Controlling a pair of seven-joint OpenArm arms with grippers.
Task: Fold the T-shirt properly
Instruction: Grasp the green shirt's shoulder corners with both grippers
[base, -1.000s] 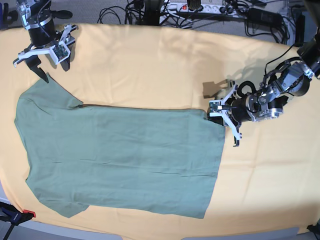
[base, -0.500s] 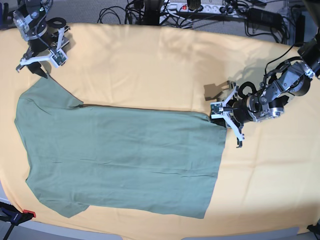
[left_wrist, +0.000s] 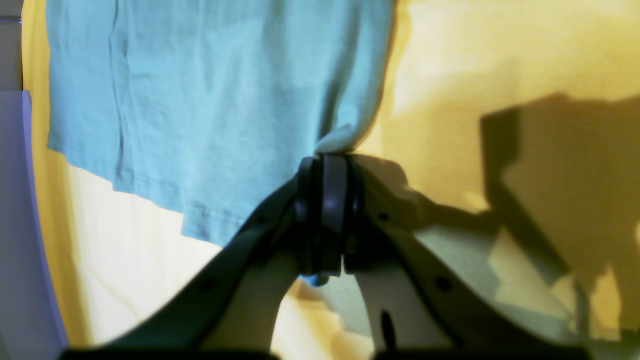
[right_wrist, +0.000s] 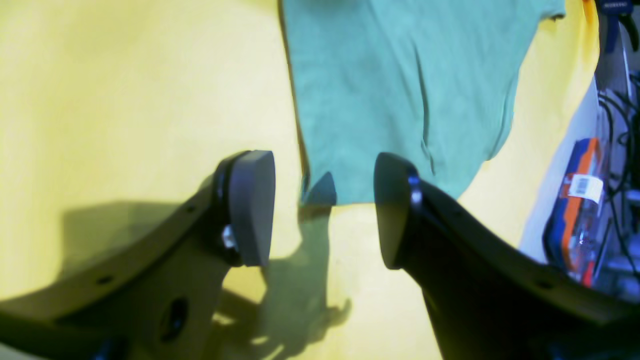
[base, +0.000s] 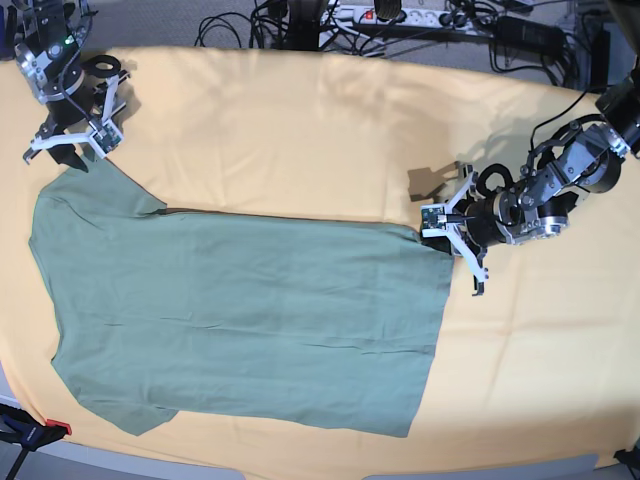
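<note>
1. Far left, the right arm's black-and-silver two-fingered tool hangs right by the upper-left corner of the shirt, fingers spread wide, nothing between them that I can see.
2. Middle: the plain sage-green short-sleeved T-shirt lies flat and wide over the yellow-orange cloth, a bit wrinkled, a small flap poking out at its lower left.
3. Right side, the left arm's matching tool is clamped nearly closed on the shirt's upper-right corner.
4. So my guess is we're at the grab-both-corners step, one down, one to go.
5. Next move, imo: ease the open fingers down around that left corner, pinch, then lift both sides together so the fold comes over square.
</note>
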